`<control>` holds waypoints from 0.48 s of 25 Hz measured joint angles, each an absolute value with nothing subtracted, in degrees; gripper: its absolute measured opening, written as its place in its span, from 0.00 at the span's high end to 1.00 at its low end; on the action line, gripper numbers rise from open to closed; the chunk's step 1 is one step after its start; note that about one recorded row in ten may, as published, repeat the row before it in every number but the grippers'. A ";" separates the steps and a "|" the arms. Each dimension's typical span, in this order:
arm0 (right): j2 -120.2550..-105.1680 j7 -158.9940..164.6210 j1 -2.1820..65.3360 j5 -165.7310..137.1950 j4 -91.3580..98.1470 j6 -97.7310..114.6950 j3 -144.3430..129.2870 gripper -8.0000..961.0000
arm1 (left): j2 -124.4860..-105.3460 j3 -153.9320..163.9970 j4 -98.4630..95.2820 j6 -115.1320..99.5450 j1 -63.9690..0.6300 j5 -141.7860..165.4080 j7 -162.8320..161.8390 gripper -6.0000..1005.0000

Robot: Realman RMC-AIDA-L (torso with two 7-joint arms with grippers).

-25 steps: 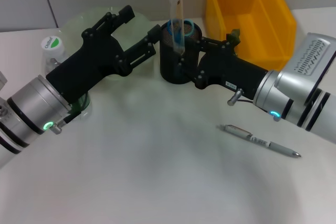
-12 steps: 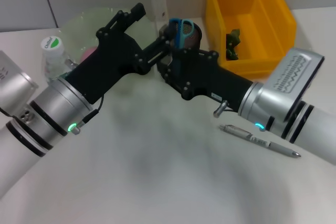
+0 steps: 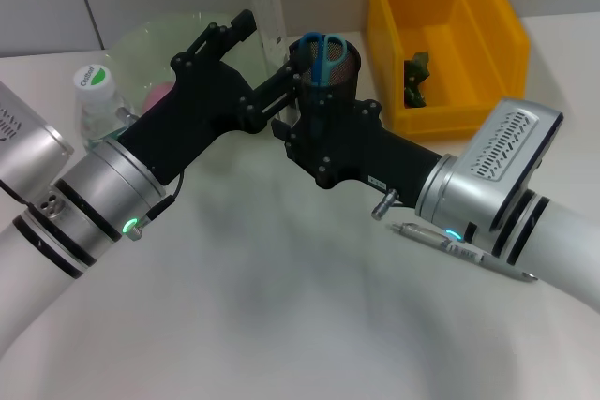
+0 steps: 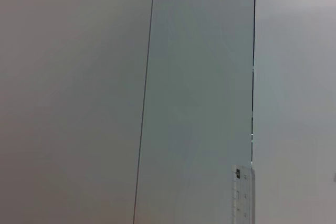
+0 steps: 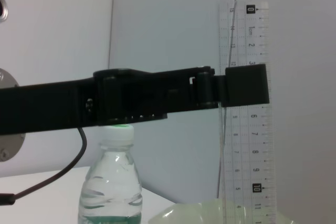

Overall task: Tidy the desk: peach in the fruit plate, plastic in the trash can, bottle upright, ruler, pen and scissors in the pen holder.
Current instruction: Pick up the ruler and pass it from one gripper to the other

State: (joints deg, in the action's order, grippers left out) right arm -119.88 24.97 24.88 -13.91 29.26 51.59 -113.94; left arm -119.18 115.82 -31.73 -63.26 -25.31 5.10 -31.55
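Observation:
A clear ruler (image 3: 271, 16) stands upright in the air left of the black mesh pen holder (image 3: 339, 77). Its lower end runs down into my right gripper (image 3: 292, 81), which is shut on it. My left gripper (image 3: 274, 42) is open, one finger on each side of the ruler. In the right wrist view a left finger (image 5: 247, 85) crosses the ruler (image 5: 245, 35). Blue-handled scissors (image 3: 322, 51) stand in the holder. The pen (image 3: 464, 253) lies on the table under my right forearm. The peach (image 3: 159, 96) is on the green plate (image 3: 178, 33). The bottle (image 3: 94, 91) stands upright.
The yellow trash can (image 3: 487, 35) at the back right holds dark plastic (image 3: 416, 77). Both arms cross in front of the plate and the holder. A grey wall runs close behind the table. The ruler's top end (image 4: 242, 195) shows against it in the left wrist view.
The ruler moved left from above the pen holder, carried by my right gripper. My left arm moved slightly right, so its open fingers now bracket the ruler.

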 joint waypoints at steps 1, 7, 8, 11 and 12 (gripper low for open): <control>-119.88 24.97 24.88 -13.91 29.26 51.59 -113.94 0.60 | -119.18 115.82 -31.73 -63.26 -25.31 5.10 -31.55 0.25; -119.88 23.60 24.42 -13.79 29.26 51.53 -113.98 0.60 | -119.18 115.77 -31.77 -62.93 -25.30 5.05 -30.59 0.25; -119.88 23.60 24.42 -13.79 29.26 51.53 -113.98 0.60 | -119.18 115.78 -31.78 -62.91 -25.28 5.05 -30.39 0.25; -119.88 23.58 24.42 -13.76 29.26 51.51 -113.99 0.60 | -119.18 115.78 -31.81 -62.91 -25.22 5.03 -29.68 0.25; -119.88 23.57 24.42 -13.75 29.27 51.50 -113.99 0.60 | -119.18 115.78 -31.82 -62.85 -25.21 5.01 -29.45 0.30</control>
State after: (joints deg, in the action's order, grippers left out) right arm -119.88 23.58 24.42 -13.75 29.27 51.50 -113.99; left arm -119.18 115.78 -31.82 -62.85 -25.21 5.01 -29.45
